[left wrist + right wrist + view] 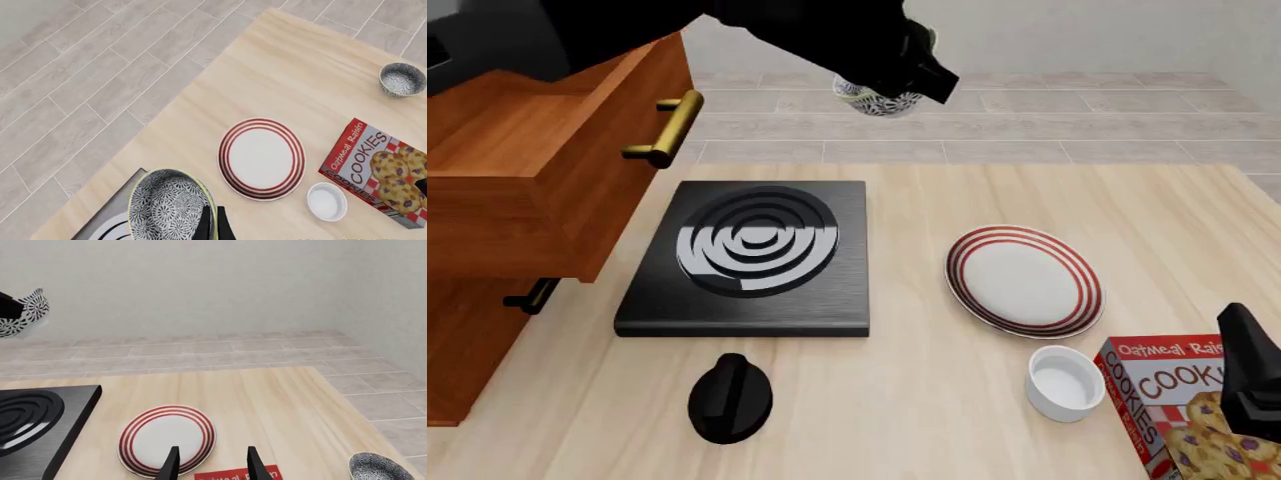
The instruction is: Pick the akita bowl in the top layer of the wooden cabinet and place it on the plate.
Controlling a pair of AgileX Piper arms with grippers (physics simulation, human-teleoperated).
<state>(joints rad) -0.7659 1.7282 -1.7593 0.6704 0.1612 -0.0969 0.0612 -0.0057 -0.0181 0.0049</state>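
Left hand [215, 225] pinches speckled akita bowl [168, 205]; right hand [210, 462] open, empty.

Open tabletop all round the plate [1024, 281] from 9 through 12 to 3 o'clock. Crowded at 5 to 6 o'clock by a small white cup [1064, 381] (close to the rim) and a cookie box [1174, 400]. Stove plate [751, 255] at 9 o'clock, set apart by a bare strip.

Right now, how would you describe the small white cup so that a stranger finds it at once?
On the wooden table, find the red-ringed plate and the cookie box. The small cup stands between them, close to the box; it alone is plain white, without rings or pattern.
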